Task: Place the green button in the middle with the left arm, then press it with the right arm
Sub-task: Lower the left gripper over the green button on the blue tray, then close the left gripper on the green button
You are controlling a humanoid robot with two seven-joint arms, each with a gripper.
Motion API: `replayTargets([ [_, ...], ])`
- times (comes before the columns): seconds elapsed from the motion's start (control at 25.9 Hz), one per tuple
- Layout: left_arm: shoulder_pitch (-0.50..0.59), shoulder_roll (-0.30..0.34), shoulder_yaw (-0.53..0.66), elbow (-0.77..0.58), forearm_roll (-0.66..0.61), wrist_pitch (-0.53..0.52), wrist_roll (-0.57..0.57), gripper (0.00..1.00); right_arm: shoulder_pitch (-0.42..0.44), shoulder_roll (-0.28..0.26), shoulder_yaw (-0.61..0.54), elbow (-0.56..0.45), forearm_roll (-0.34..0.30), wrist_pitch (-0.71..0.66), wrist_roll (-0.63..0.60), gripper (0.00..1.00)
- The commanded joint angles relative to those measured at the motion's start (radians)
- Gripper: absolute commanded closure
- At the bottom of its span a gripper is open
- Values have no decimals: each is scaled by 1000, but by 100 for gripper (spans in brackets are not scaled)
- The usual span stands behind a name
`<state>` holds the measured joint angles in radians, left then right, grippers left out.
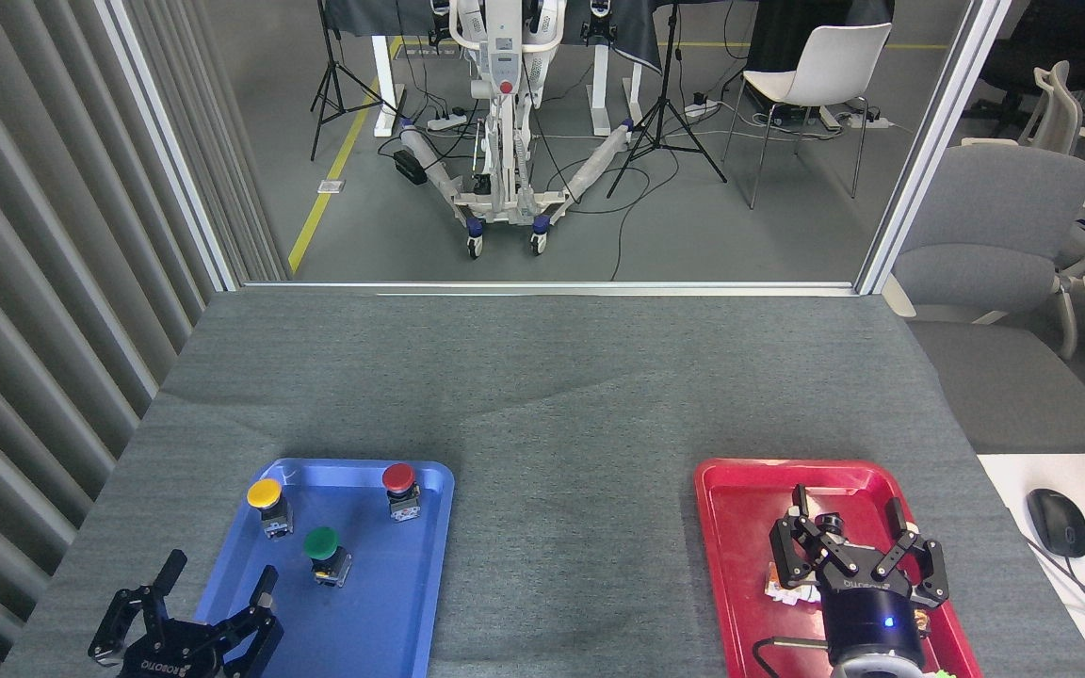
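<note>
Clearly, the left gripper (215, 584) stood wide open near the green button (322, 545) — a careless reach risked knocking the yellow button (265, 495); the right gripper (849, 525) hung open too.

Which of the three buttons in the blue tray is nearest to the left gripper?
The green button: it sits closest to the left gripper; the yellow button and red button stand farther back.

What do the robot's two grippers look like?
Both are black. The left gripper has jointed metal fingers and white ROBOTIQ lettering on its base. The right gripper looks the same, sitting on a round black wrist with a small blue light, and a thin black cable curls beside it.
</note>
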<state>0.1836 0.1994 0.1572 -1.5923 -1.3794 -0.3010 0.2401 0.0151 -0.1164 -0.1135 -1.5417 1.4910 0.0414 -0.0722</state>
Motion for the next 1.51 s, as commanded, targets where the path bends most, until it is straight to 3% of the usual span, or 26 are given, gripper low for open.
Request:
replayTargets([
  [0.0, -1, -12, -4, 32, 0, 20, 5, 1, 0, 0, 0, 0, 0, 0, 0, 0],
  [0.77, -205, -3, -117, 402, -35, 8, 13, 1, 0, 4, 0, 0, 0, 2, 0, 0],
  [1.47, -309, 0, -173, 528, -37, -52, -2, 1, 0, 1, 0, 0, 0, 0, 0, 0],
])
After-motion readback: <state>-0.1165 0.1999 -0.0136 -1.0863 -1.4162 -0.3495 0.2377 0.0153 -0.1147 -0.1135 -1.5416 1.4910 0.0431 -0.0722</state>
